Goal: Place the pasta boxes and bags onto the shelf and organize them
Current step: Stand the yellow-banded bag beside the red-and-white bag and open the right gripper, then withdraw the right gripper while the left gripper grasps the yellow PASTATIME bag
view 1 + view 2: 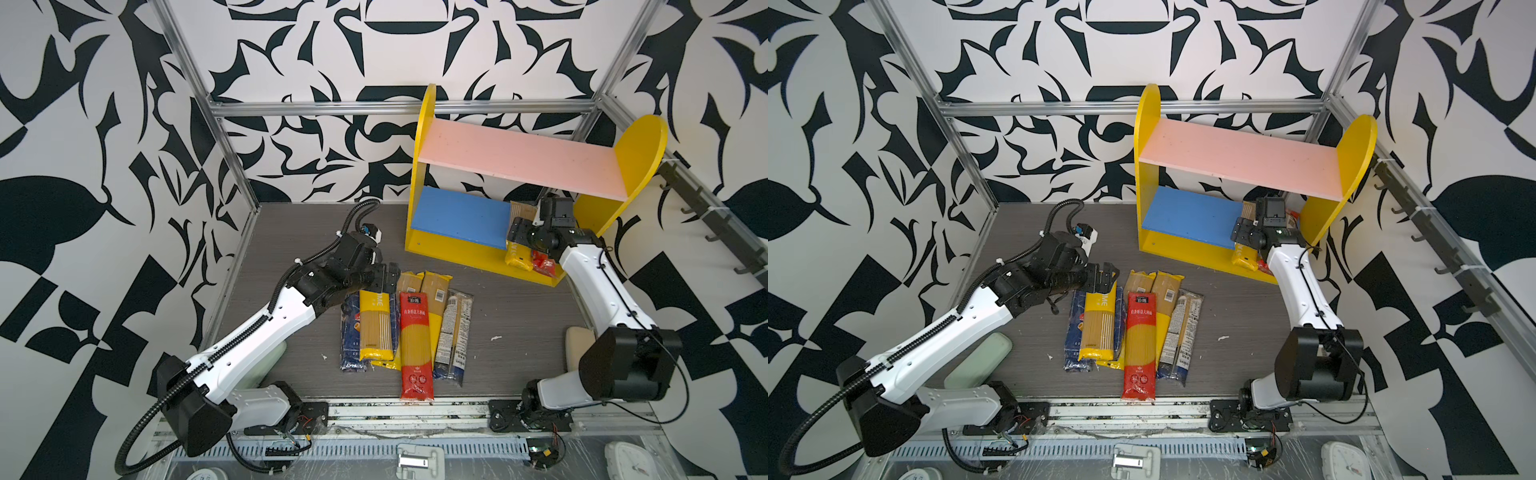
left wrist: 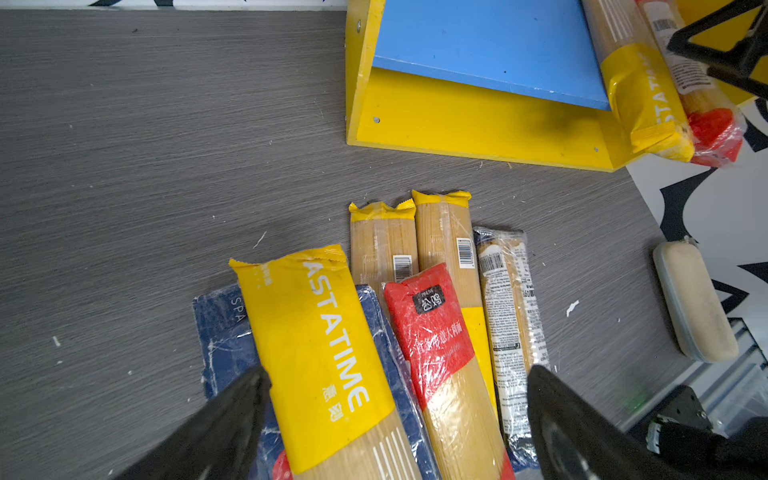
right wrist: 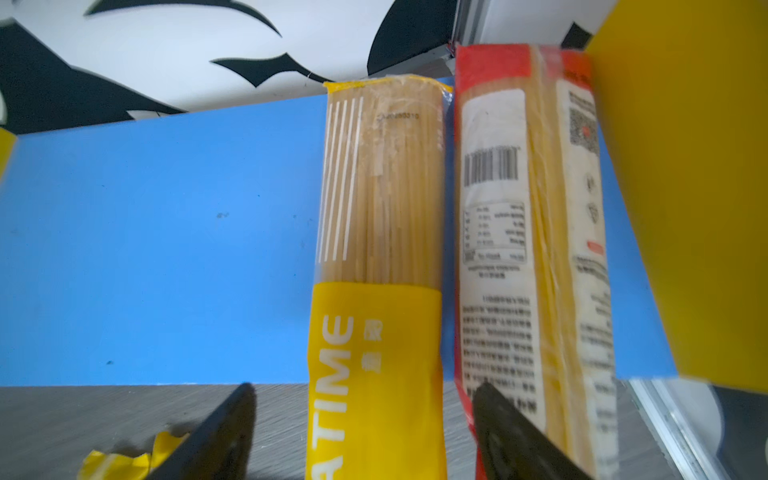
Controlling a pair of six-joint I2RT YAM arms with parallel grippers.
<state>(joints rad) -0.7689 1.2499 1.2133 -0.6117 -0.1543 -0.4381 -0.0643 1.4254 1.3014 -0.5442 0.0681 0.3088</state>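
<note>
right gripper (image 3: 363, 397) jaws apart, straddling the near end of a see-through spaghetti bag with yellow ends (image 3: 378, 199); neither finger looks to be touching it. that bag lies flat on the blue lower board (image 3: 166, 249) of the small wooden shelf with yellow rounded side panels (image 1: 426, 124). it's at the board's right end, running front to back, near end overhanging the front edge. just beside it, a see-through spaghetti bag with red ends (image 3: 498, 216) sits next to the right side panel. pink upper board (image 1: 519, 158) sits above the gripper.

left gripper (image 2: 399, 374) wide open too, holding nothing, hovering over the far end of the pile on the grey wood-grain tabletop (image 1: 291, 249).

pile, left to right:
- dark blue spaghetti pack (image 1: 348, 332) with a yellow pastatime bag (image 1: 376, 328) on top
- long red bag (image 1: 415, 345) lying over two yellow-tipped bags (image 1: 409, 282)
- dark blue-black bag (image 1: 455, 332) at the right edge

all roughly parallel, in front of the shelf and apart from it.
</note>
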